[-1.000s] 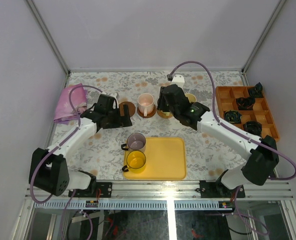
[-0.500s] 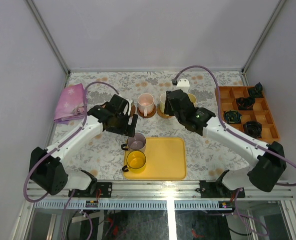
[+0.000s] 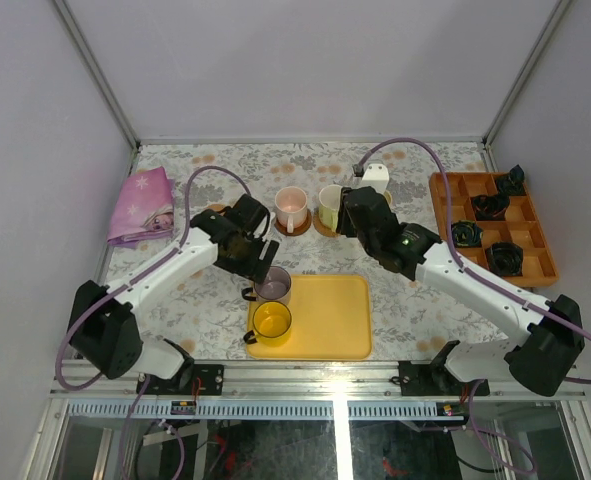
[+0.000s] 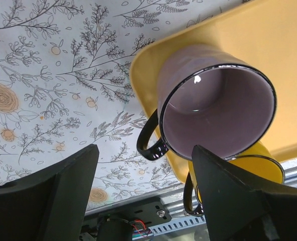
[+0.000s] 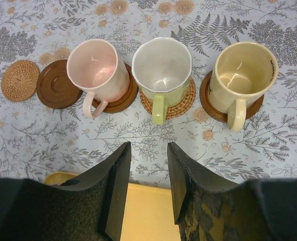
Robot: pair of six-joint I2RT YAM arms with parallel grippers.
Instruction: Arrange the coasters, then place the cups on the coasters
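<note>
Three cups stand in a row on coasters: the pink cup point(image 5: 97, 68) on a brown disc, the white cup with green handle point(image 5: 162, 70) on a woven one, and the cream cup point(image 5: 241, 75) on a brown disc. One brown coaster point(image 5: 55, 85) and a woven coaster point(image 5: 20, 80) lie bare to their left. The purple-grey cup point(image 4: 216, 108) and the yellow cup point(image 4: 249, 165) stand on the yellow tray point(image 3: 325, 320). My left gripper point(image 4: 145, 150) is open, and the purple cup's black handle shows between its fingers. My right gripper point(image 5: 148, 148) is open and empty, just short of the row.
A pink cloth point(image 3: 140, 205) lies at the back left. An orange compartment box point(image 3: 495, 225) with black parts stands at the right. The tray's left rim point(image 4: 148, 75) is just under the left gripper.
The left arm swung from the back-left coasters to the purple cup on the tray, its jaws narrowing. The right arm drew back from the white cup, which now stands uncovered on its coaster.
</note>
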